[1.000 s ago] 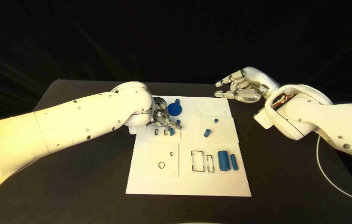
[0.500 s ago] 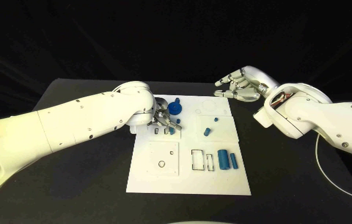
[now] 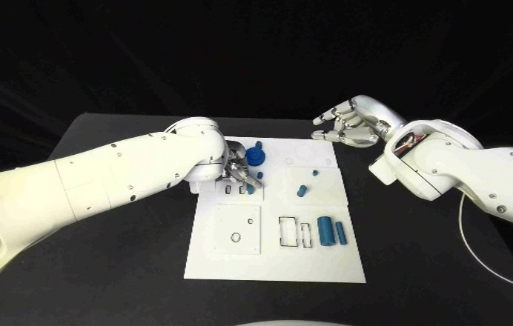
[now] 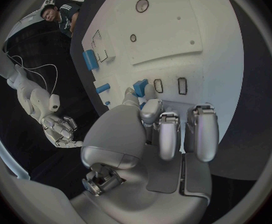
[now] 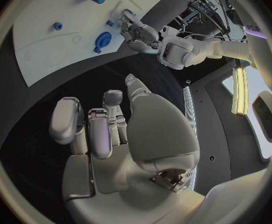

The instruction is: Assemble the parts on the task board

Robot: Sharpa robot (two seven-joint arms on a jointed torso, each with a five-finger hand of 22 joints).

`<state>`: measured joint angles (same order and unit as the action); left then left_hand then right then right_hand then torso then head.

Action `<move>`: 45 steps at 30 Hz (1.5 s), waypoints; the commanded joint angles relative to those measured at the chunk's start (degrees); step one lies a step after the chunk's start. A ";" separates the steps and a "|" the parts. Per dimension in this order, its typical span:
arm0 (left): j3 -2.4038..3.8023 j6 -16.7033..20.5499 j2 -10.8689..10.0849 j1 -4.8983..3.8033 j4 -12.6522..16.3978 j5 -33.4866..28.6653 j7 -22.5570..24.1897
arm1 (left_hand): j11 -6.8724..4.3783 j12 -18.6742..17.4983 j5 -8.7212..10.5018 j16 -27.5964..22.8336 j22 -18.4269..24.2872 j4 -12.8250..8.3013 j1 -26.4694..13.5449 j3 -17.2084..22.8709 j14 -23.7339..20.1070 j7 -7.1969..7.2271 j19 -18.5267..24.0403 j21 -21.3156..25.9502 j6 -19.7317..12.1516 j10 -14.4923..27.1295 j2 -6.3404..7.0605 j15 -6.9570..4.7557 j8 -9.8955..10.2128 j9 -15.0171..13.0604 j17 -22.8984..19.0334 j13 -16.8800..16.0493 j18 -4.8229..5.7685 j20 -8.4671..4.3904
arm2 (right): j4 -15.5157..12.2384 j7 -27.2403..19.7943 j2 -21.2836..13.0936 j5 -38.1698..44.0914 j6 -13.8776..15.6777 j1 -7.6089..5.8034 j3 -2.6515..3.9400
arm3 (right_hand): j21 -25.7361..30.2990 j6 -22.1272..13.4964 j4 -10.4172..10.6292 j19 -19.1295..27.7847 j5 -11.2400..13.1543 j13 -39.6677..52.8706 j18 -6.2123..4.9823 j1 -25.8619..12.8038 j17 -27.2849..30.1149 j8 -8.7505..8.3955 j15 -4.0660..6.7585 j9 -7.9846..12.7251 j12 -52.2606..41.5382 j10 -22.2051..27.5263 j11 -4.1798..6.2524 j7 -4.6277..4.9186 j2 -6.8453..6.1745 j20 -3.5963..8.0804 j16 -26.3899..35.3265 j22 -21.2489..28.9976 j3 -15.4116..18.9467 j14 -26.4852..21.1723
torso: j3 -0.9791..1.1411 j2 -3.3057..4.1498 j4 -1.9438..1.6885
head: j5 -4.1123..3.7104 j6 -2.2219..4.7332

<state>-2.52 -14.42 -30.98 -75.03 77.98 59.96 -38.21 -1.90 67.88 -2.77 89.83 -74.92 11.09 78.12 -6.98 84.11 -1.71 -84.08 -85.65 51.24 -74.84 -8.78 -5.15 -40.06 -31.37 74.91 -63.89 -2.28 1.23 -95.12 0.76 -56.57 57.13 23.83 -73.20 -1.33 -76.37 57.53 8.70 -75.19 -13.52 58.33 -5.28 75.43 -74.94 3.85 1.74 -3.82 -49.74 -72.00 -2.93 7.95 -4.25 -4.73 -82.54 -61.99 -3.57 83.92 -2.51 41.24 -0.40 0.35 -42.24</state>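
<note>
The white task board (image 3: 276, 255) lies mid-table. My left hand (image 3: 237, 170) hovers over the board's far left part and pinches a small blue part (image 4: 140, 86) between thumb and a finger, just above two small rectangular slots (image 4: 182, 85). A round blue gear-like part (image 3: 256, 156) stands right beside that hand. Two small blue parts (image 3: 302, 190) lie in the board's middle. Two blue cylinders (image 3: 324, 233) lie at the near right. My right hand (image 3: 348, 129) floats off the board's far right corner, fingers loosely bent and apart, holding nothing.
A square inset plate with two holes (image 3: 236, 231) sits at the board's near left, with rectangular outlines (image 3: 290, 234) beside it. Black table (image 3: 118, 267) surrounds the board. A thin white cable (image 3: 477, 230) hangs by my right arm.
My left hand has shifted very slightly over the small slots, still pinching the blue part. The right hand has stayed put.
</note>
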 commanded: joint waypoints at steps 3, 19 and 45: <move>-0.10 0.53 0.14 0.09 0.49 0.02 0.26 | -0.35 -1.16 -1.84 0.17 -9.16 -3.33 6.23 5.86 5.89 -0.02 -3.36 -0.17 -1.62 0.78 -0.76 -0.42 0.98 -0.08 15.09 0.58 0.78 -0.56 | 0.12 0.02 0.14 0.54 -0.93 0.01 -0.01 | 0.38 0.16 0.14 0.60 -0.37 -0.14 -0.52 0.26 -0.51 0.34 -0.36 -0.05 0.29 0.55 0.08 -0.08 0.37 -0.10 0.46 0.30 0.37 3.06 | 0.00 0.00 0.00 | 0.04 -0.06; 0.14 1.94 -1.41 0.14 1.83 -2.12 0.67 | 0.31 -2.05 -1.66 0.17 -9.36 -3.69 -2.93 39.15 5.89 -0.72 -3.31 0.16 -1.46 0.04 13.61 0.22 0.54 -3.39 15.09 1.26 0.74 0.14 | 0.37 -0.05 0.47 0.27 -1.16 0.04 -0.05 | 0.55 0.17 0.33 0.71 -0.81 -0.19 -0.55 0.30 -0.41 0.33 -0.35 -0.05 0.26 0.64 0.08 -0.07 0.57 -0.09 0.58 0.50 0.55 3.03 | 0.00 -0.01 -0.05 | -0.09 -0.33; 0.28 25.38 -9.23 4.24 9.05 3.07 9.60 | 0.03 -1.08 -1.44 0.17 -10.53 -5.50 -4.35 42.91 5.89 -0.45 -3.85 -0.67 -0.76 -1.16 16.32 0.06 0.35 -4.02 15.09 0.32 1.02 0.00 | 0.37 -0.41 0.28 -0.33 -1.01 0.11 -0.11 | 0.68 0.23 1.10 0.69 -1.36 -0.25 -0.54 -0.16 -0.41 0.32 -0.36 -0.05 0.10 0.64 0.07 -0.07 1.02 -0.08 0.67 0.56 1.09 3.06 | 0.14 -0.15 -0.62 | -0.14 -0.40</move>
<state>-2.30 4.79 -40.19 -70.91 86.75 58.94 -32.48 -1.85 66.58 -4.54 89.83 -74.93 14.43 73.65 26.69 83.98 -2.42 -83.94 -86.12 50.30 -75.46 7.07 -5.01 -39.44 -35.37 74.93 -63.51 -2.27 1.03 -94.68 0.71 -56.27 56.79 23.34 -73.12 -1.43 -76.07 57.53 9.67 -74.77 -14.64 58.16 -5.28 75.33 -74.91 3.85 1.74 -3.82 -49.69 -71.82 -2.74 7.95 -3.69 -4.73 -82.23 -61.43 -2.60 83.92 -2.41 41.11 -0.92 0.21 -42.69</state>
